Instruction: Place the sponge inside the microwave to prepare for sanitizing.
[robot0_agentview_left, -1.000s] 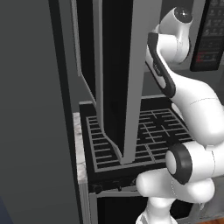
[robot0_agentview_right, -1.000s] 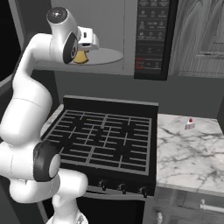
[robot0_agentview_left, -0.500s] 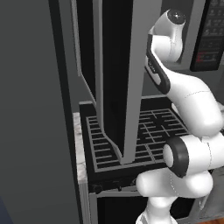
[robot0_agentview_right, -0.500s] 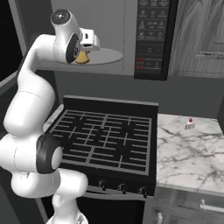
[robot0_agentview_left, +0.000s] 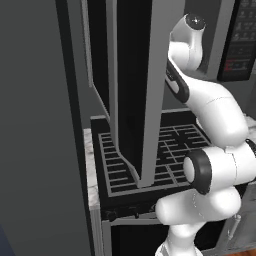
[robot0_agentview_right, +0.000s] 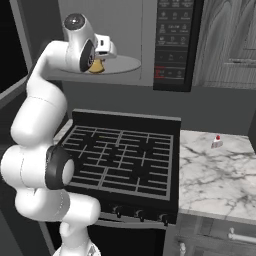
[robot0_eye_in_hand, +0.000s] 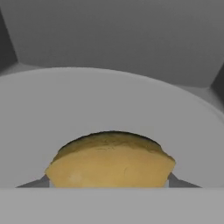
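Home kitchen, rendered. Black grated stove (robot0_agentview_right: 122, 157) with front knobs, microwave (robot0_agentview_right: 172, 42) mounted above it with its door open, marble counter (robot0_agentview_right: 215, 175) alongside, wood-grain cabinet (robot0_agentview_right: 227, 42) on the wall, small red-capped bottle (robot0_agentview_right: 216, 141) on the counter.

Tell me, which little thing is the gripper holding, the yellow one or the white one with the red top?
The yellow one, the sponge. It sits between the gripper's fingers over the microwave's round turntable. The white bottle stands alone on the marble counter.
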